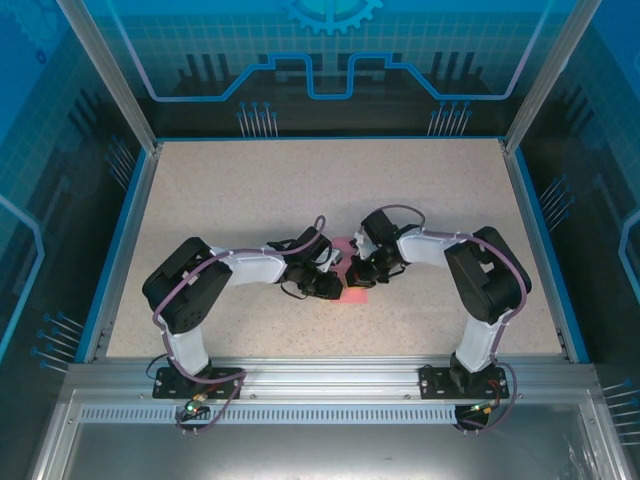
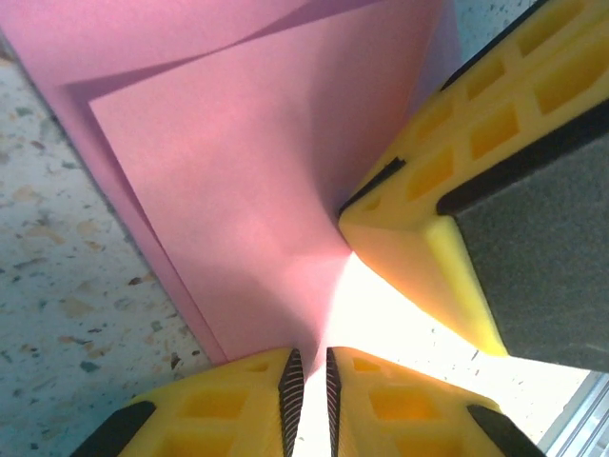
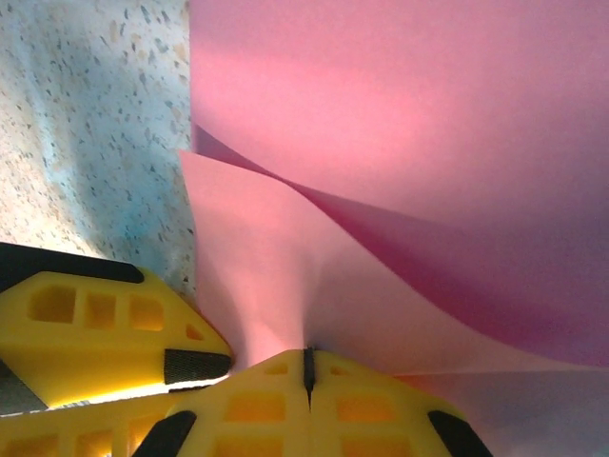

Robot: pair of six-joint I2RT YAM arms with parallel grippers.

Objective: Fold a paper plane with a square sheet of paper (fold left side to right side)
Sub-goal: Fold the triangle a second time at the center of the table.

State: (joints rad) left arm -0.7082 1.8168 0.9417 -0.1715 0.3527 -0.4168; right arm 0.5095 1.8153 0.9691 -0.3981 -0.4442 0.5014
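While the square sheet of paper (image 2: 247, 162) bows, one clamps!
Left gripper (image 2: 309, 369) is part open and right gripper (image 3: 307, 362) pinches it, tips side by side.

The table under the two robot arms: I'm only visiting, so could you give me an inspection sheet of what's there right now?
Surface: speckled beige table with a blue rim, no marks visible.
Job's things: square sheet of paper, pink, at the table's middle. One layer is lifted and curls over the rest, not pressed flat.
Clutter: nothing seen.
Grippers: left gripper and right gripper are close together, the left part open, the right shut on the sheet's edge.
Cables: purple-grey cables run along both arms and loop at the bases. None touch the paper.
Surroundings: blue patterned back panel, aluminium posts, and a metal rail at the near edge.
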